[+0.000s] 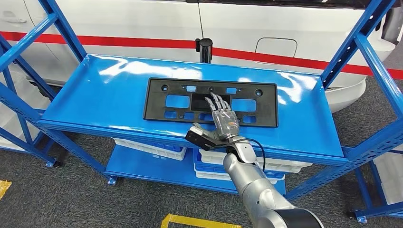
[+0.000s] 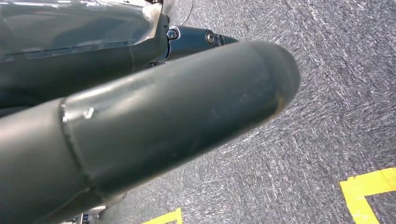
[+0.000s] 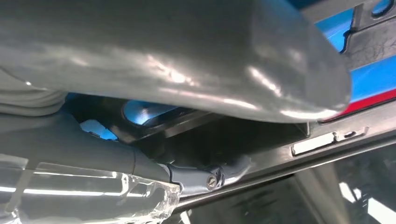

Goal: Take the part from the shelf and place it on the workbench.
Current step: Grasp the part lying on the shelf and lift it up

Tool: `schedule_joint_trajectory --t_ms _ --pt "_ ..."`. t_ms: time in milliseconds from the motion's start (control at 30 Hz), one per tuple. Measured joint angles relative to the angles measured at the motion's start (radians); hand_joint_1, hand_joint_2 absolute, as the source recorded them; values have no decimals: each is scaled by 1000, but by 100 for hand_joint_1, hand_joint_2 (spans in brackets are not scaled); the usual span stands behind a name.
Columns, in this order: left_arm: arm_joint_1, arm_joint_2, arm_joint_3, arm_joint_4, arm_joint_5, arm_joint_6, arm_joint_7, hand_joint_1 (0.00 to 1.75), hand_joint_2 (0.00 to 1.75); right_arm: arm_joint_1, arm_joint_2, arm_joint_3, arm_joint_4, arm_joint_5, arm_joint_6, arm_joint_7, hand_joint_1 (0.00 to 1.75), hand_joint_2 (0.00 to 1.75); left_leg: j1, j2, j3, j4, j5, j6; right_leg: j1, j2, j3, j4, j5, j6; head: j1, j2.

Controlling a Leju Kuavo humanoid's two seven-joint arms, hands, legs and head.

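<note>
The part [image 1: 171, 102] is a flat black plastic plate with several cutouts, lying across the middle of the blue shelf top [image 1: 104, 90]. My right hand [image 1: 223, 118] is moving above its near edge, fingers spread and stretched out over the plate, gripping nothing. In the right wrist view the grey thumb [image 3: 187, 56] hangs close over the black part [image 3: 371, 39], with blue shelf showing through a cutout. My left hand [image 2: 163, 116] hangs over grey carpet with its thumb extended and nothing in it.
A white car with a red barrier belt in front of it stands right behind the shelf, with a black post [image 1: 205, 50] at the back edge. Blue uprights [image 1: 361, 42] frame both ends. White bins [image 1: 152, 148] sit on the lower level. Yellow tape [image 1: 190, 221] marks the carpet.
</note>
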State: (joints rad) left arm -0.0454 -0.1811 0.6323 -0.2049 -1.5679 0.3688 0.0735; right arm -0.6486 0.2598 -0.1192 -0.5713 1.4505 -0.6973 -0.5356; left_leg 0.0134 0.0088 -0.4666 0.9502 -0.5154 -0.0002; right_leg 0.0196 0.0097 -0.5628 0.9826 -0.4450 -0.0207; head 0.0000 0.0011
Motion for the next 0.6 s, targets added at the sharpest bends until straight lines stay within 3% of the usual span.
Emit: schedule_joint_trajectory --t_ms 267,600 --pt "3 2 -71 0 0 -9 9 0 0 7 10 -94 -92 -6 0 -11 0 0 0 0 1 0 0 0 0 0 0 0 0 0 0 0" --pt "3 13 -202 0 0 -22 54 0 0 -75 -2 -75 -93 80 0 92 0 0 0 0 2 0 0 0 0 0 2 0 0 0 0 0"
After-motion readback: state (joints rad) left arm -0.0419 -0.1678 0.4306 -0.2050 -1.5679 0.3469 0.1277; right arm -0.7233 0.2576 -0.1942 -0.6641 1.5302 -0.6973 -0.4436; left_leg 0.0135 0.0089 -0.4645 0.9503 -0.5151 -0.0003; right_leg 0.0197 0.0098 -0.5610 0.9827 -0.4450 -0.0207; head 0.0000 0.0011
